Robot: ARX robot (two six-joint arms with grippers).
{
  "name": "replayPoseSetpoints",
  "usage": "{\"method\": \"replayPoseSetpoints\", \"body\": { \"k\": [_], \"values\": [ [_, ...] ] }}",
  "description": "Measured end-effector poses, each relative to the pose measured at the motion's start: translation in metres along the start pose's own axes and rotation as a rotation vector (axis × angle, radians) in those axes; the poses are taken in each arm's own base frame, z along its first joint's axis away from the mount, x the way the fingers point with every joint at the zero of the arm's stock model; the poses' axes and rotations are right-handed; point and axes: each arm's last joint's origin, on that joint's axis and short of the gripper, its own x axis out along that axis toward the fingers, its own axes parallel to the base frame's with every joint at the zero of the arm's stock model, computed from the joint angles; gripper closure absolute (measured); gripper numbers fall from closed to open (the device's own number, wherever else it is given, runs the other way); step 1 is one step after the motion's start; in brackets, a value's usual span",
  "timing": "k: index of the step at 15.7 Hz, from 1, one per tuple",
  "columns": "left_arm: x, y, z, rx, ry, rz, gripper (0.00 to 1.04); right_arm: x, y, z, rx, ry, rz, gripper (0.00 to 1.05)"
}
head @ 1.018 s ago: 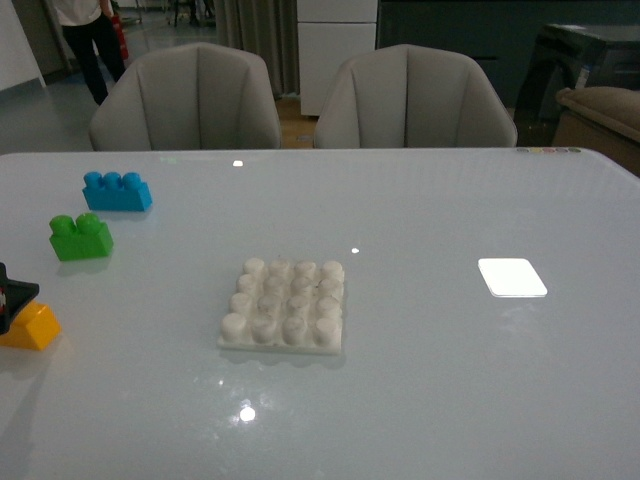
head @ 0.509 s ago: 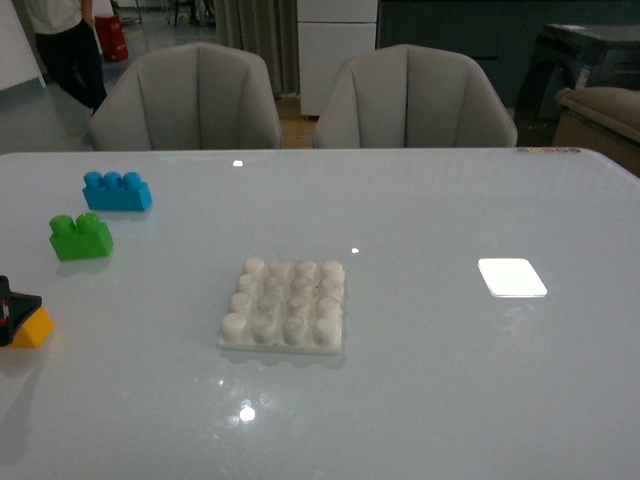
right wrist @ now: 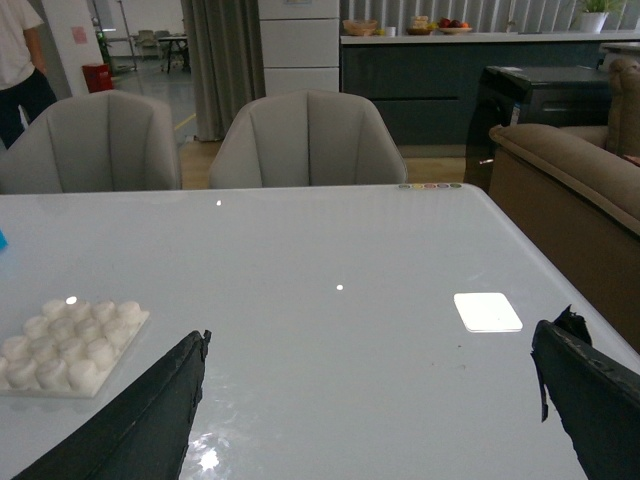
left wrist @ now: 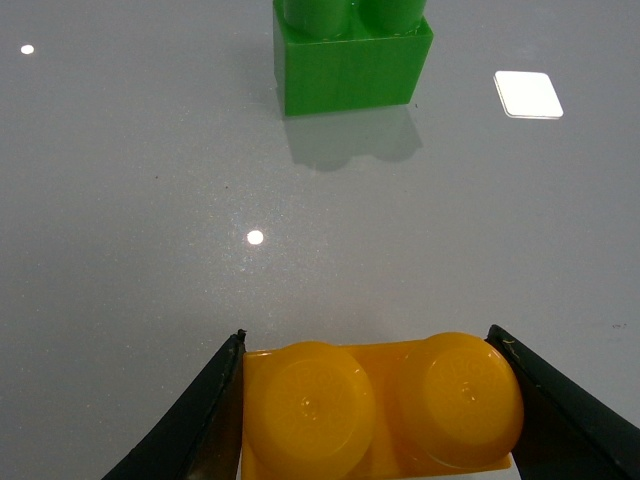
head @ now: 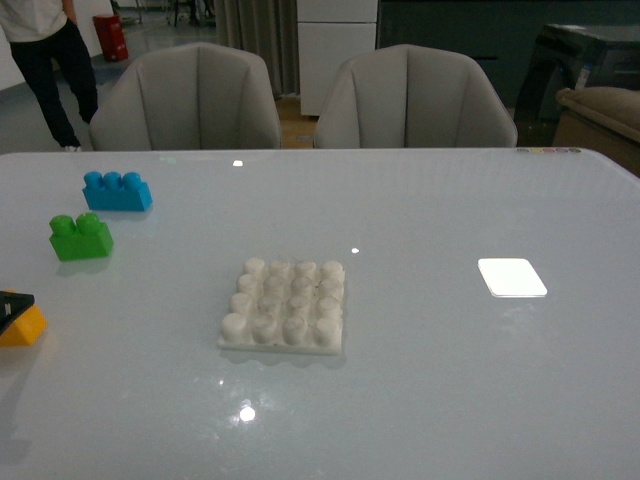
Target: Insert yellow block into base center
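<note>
At the lower left edge of the front view: yellow block (head: 20, 325), studs up, low over or on the surface (head: 430, 390); which cannot be told. Left end effector (left wrist: 366, 345): closed on the block, one dark finger against each short end, a hold that should keep it level for pressing down. Base (head: 285, 305): centre of frame, well apart from the block, all studs bare, insertion not yet done. Right end effector (right wrist: 370, 345): spread wide, empty, likely kept clear. Green brick (head: 80, 237) and blue brick (head: 117, 190): upper left, not needed.

Three bricks — yellow block (head: 22, 326), green brick (head: 81, 238), blue brick (head: 117, 191) — plus one base (head: 285, 305), two chairs (head: 190, 100).
</note>
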Motion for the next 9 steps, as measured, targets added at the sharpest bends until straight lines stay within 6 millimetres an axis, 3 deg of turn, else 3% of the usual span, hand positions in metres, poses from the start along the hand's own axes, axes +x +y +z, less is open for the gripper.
{"method": "replayPoseSetpoints", "body": {
  "k": [4,6,9],
  "values": [
    [-0.007,-0.008,0.009,-0.003,-0.007,0.003,0.42,0.0,0.0,0.0,0.0,0.0,0.0,0.06],
    [-0.024,-0.03,0.026,0.021,-0.036,0.026,0.42,0.0,0.0,0.0,0.0,0.0,0.0,0.06],
    [-0.054,-0.072,0.026,0.049,-0.046,0.06,0.42,0.0,0.0,0.0,0.0,0.0,0.0,0.06]
  ]
}}
